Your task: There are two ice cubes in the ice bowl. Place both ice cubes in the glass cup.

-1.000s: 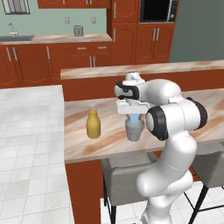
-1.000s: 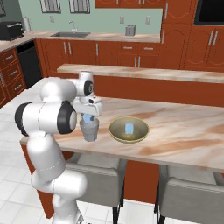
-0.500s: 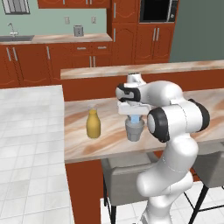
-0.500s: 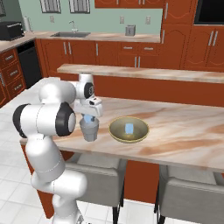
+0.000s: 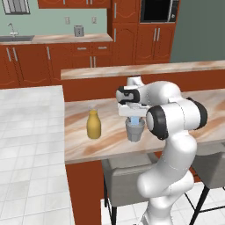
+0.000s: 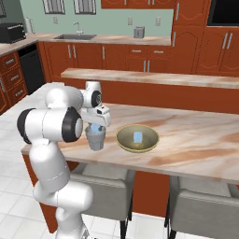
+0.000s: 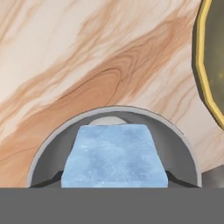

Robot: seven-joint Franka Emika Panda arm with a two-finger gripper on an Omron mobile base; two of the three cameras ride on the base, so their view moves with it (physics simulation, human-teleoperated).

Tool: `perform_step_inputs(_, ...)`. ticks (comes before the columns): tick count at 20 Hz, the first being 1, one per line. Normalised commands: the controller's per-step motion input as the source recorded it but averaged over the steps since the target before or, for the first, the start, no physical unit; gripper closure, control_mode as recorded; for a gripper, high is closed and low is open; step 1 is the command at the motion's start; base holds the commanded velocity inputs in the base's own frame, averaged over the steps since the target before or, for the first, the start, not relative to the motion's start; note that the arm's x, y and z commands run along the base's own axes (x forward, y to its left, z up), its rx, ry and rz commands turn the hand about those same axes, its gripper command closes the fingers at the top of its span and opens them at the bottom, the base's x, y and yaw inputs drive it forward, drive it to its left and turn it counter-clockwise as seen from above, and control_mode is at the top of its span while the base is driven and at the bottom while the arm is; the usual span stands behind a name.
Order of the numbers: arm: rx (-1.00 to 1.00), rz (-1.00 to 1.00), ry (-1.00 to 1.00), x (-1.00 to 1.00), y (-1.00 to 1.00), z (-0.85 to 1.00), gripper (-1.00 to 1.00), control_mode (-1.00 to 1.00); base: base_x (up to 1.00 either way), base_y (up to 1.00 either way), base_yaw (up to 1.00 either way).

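The gripper [image 5: 135, 118] grips one ice cube [image 7: 114, 155] directly over the glass cup [image 5: 134, 130], whose near rim is cut off in the hand view. Its fingertips are mostly hidden behind the cube. The other ice cube [image 6: 137, 137] lies in the ice bowl [image 6: 137, 138], beside the cup, near the marbled counter's [image 6: 196, 140] front edge. A yellow bottle [image 5: 93, 125] stands toward the counter's left end.

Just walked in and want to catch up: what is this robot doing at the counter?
The Franka arm's gripper hangs right over the glass cup, holding one ice cube between its fingers above the cup's mouth. The other ice cube lies in the ice bowl beside the cup. A yellow bottle stands on the counter's other side.
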Motion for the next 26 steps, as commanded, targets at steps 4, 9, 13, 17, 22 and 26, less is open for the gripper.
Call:
perform_step_inputs(4,0.00,0.00,0.00,0.00,0.00,-0.02,1.00,-1.00,0.00,0.00,0.00)
perform_step_inputs(9,0.00,0.00,0.00,0.03,0.00,0.00,-1.00,-1.00,0.00,0.00,0.00)
perform_step_inputs(13,0.00,0.00,-0.04,-0.04,0.00,0.13,-1.00,-1.00,0.00,0.00,0.00)
perform_step_inputs(17,0.00,0.00,-0.09,-0.08,0.00,0.41,-1.00,-1.00,0.00,0.00,0.00)
perform_step_inputs(22,0.00,0.00,-0.08,-0.01,-0.07,0.30,-1.00,-1.00,0.00,0.00,0.00)
perform_step_inputs(26,0.00,0.05,-0.09,0.00,-0.70,0.03,-1.00,-1.00,0.00,0.00,0.00)
